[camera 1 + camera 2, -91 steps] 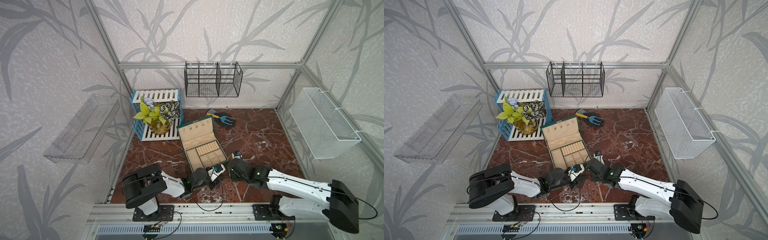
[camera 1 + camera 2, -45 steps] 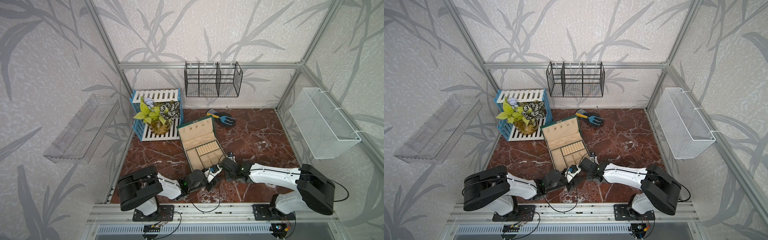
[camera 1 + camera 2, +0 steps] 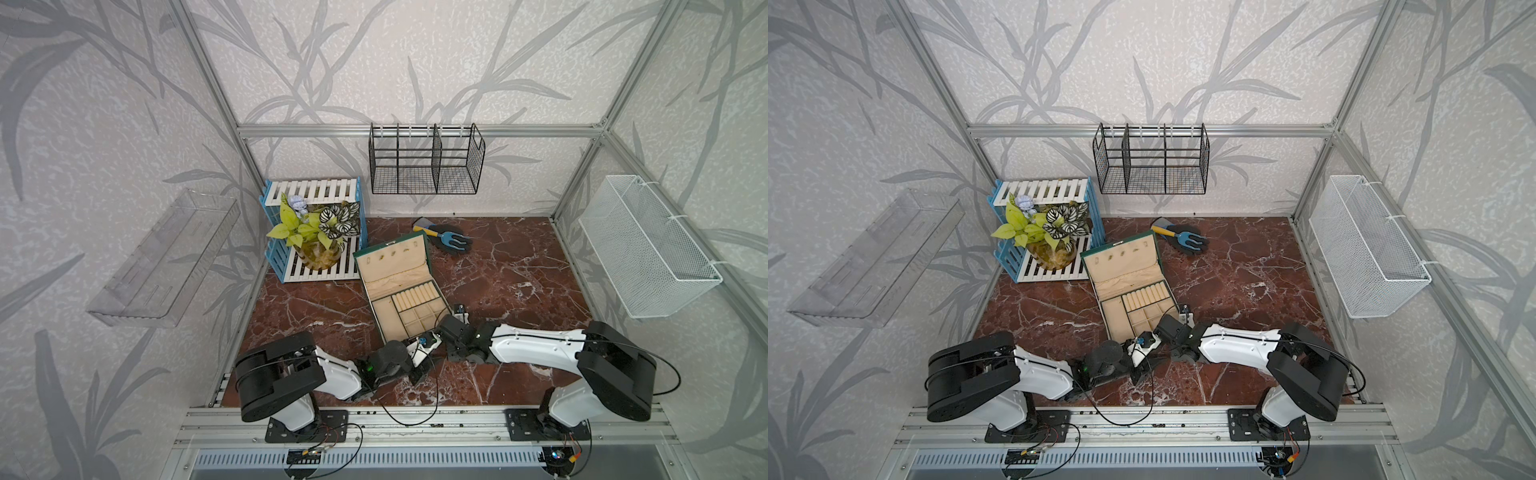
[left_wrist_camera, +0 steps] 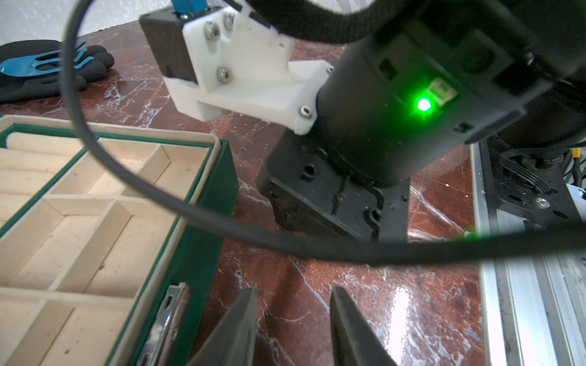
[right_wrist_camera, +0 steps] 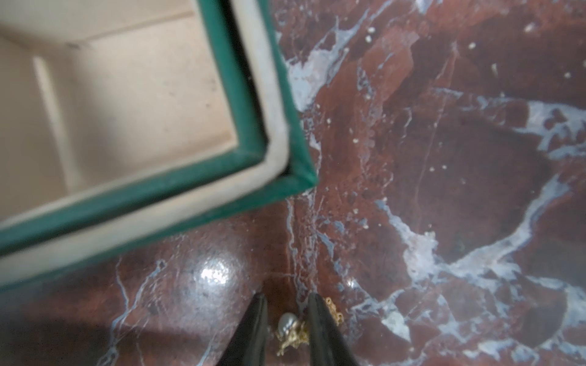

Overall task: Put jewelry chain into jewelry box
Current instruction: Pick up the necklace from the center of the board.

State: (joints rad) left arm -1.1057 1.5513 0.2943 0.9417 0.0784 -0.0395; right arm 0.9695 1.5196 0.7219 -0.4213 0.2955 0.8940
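As fingers (image 5: 321, 336) flank it, jewelry chain (image 5: 292, 333) lies half-hidden

The jewelry box (image 4: 203, 240) is green (cream-lined), the jewelry chain (image 5: 295, 336) gold.

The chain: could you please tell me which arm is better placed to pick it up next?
Right, probably. The right hand straddles the chain on the marble by the box corner. The left hand is open over bare marble, with no chain between its fingers.
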